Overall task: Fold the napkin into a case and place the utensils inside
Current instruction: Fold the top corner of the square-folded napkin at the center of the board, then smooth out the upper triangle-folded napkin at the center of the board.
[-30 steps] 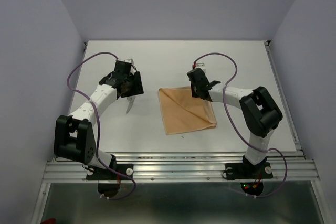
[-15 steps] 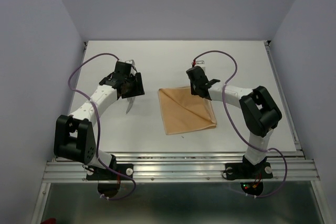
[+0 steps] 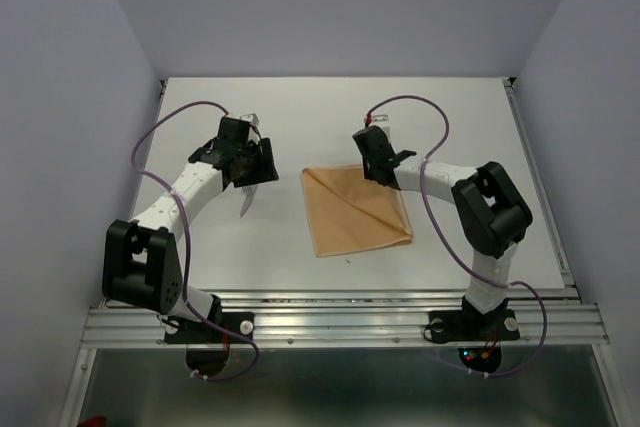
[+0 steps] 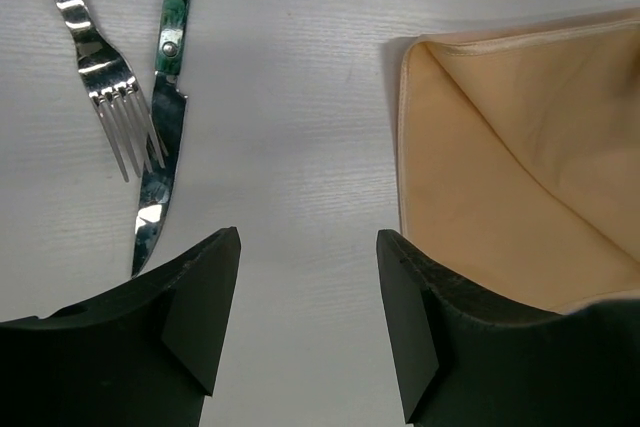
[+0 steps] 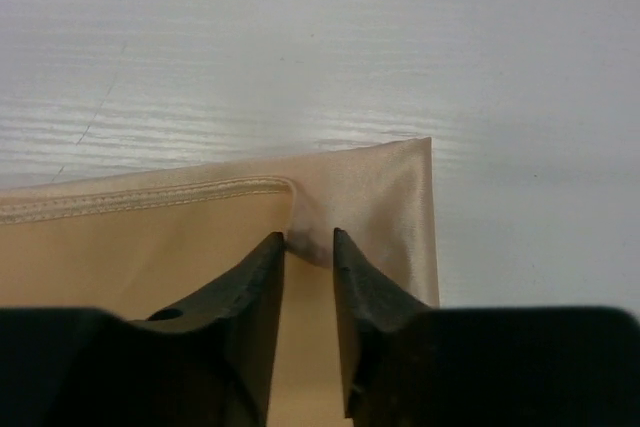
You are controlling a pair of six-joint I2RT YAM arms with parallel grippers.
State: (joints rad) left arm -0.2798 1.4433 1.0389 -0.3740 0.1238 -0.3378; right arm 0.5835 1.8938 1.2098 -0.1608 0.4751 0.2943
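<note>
The peach-tan napkin [image 3: 355, 212] lies folded flat as a rough square at the table's middle. My right gripper [image 3: 377, 173] is at its far right corner; in the right wrist view its jaws [image 5: 308, 239] are nearly closed just above the napkin [image 5: 385, 192], holding nothing. My left gripper [image 3: 254, 171] is open and empty, hovering over bare table [image 4: 308, 239] between the utensils and the napkin's left edge [image 4: 520, 187]. A fork [image 4: 105, 97] and a knife [image 4: 162, 147] with dark green handles lie side by side to its left. No case shape shows.
The white table [image 3: 480, 127] is enclosed by pale walls at the back and both sides. A metal rail [image 3: 340, 322] runs along the near edge by the arm bases. A knife tip [image 3: 244, 205] sticks out below the left gripper.
The right gripper has crept slightly left and farther along the napkin's far corner. The left arm has barely moved.
</note>
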